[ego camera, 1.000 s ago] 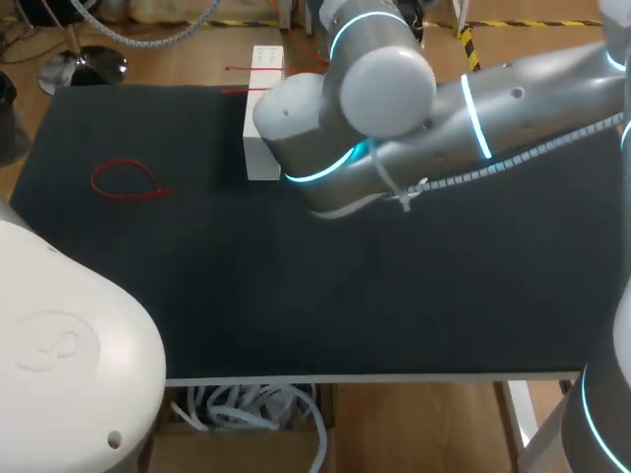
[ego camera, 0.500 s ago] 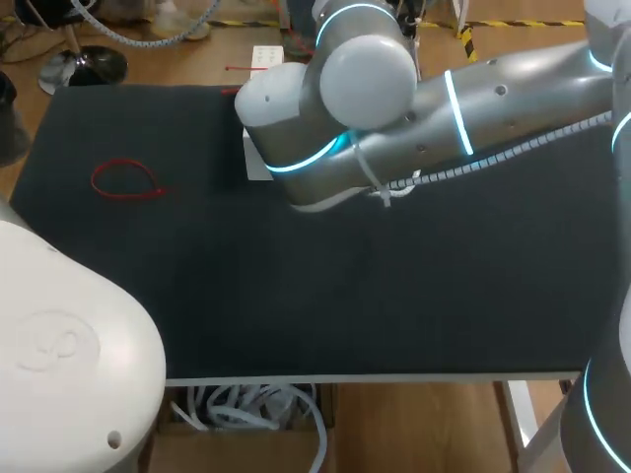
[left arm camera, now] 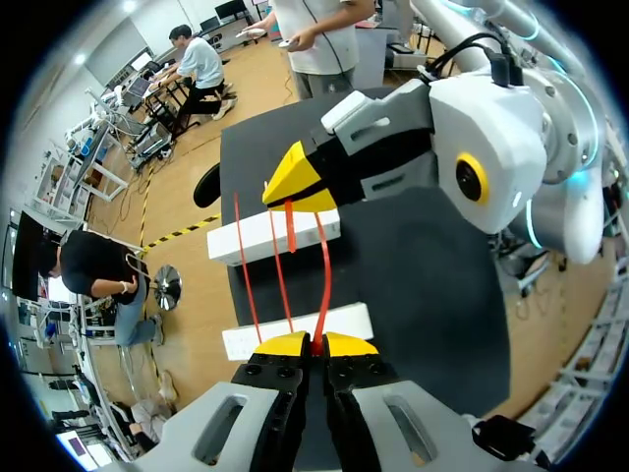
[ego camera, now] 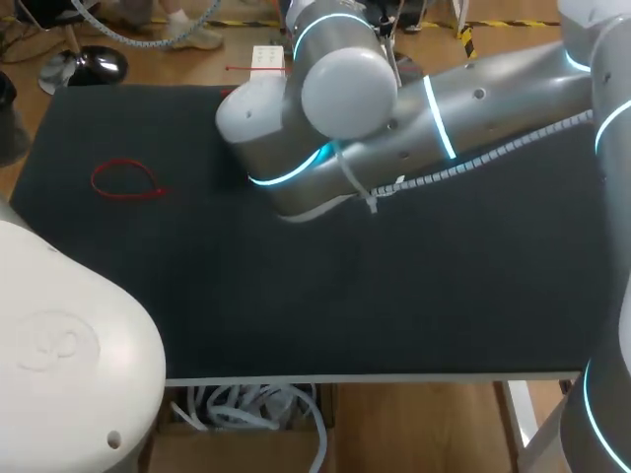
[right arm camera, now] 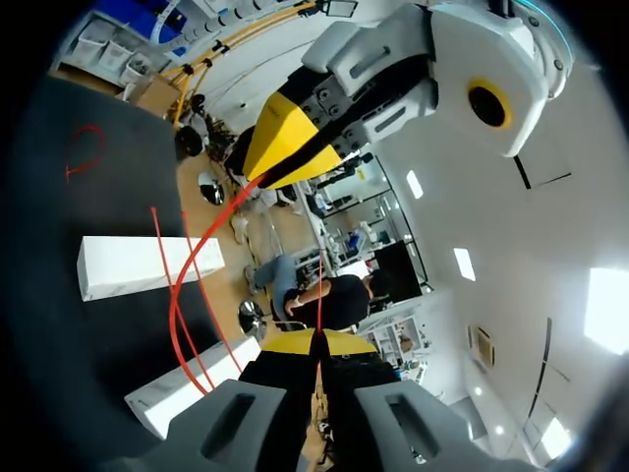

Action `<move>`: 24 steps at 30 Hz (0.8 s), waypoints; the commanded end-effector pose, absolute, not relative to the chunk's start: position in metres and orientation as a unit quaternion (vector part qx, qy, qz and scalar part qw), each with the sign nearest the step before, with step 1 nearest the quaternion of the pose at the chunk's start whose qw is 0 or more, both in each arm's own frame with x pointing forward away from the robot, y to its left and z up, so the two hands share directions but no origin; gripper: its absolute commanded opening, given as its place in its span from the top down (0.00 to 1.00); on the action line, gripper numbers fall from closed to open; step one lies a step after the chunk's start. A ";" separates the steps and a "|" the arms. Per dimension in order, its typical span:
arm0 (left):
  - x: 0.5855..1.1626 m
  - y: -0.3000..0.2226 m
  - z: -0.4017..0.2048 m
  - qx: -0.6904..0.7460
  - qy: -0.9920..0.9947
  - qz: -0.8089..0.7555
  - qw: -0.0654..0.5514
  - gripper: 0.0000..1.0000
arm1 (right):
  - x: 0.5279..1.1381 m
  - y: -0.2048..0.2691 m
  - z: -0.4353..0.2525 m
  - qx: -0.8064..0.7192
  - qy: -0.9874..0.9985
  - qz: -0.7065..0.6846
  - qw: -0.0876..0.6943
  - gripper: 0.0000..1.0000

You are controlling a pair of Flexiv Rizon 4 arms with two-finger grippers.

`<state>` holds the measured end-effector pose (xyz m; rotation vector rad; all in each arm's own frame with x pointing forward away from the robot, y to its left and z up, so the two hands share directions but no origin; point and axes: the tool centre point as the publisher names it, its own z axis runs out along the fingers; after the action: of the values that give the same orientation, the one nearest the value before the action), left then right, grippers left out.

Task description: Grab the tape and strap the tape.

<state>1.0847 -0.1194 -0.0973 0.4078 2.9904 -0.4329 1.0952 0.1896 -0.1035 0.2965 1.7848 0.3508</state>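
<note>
Evidently thin, springy, light, probably slick. Tape (left arm camera: 323, 285) pinched toward each end by left claw (left arm camera: 313, 344) and right claw (right arm camera: 316, 342), both clamped tight; best held close to ends.

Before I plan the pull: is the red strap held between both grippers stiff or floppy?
Probably springy, not limp: the red strap bows in smooth arcs between the left gripper and right gripper without sagging. Likely light, being so thin, so it may slip under tension.
</note>
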 end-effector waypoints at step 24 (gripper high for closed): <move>1.085 -0.120 -0.096 0.133 0.980 -0.140 0.045 1.00 | 1.097 0.228 -0.100 0.102 0.775 0.107 0.614 1.00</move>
<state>1.0848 -0.1194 -0.0973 0.4077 2.9905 -0.4329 1.0947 0.2235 -0.1029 0.2285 1.7840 0.2624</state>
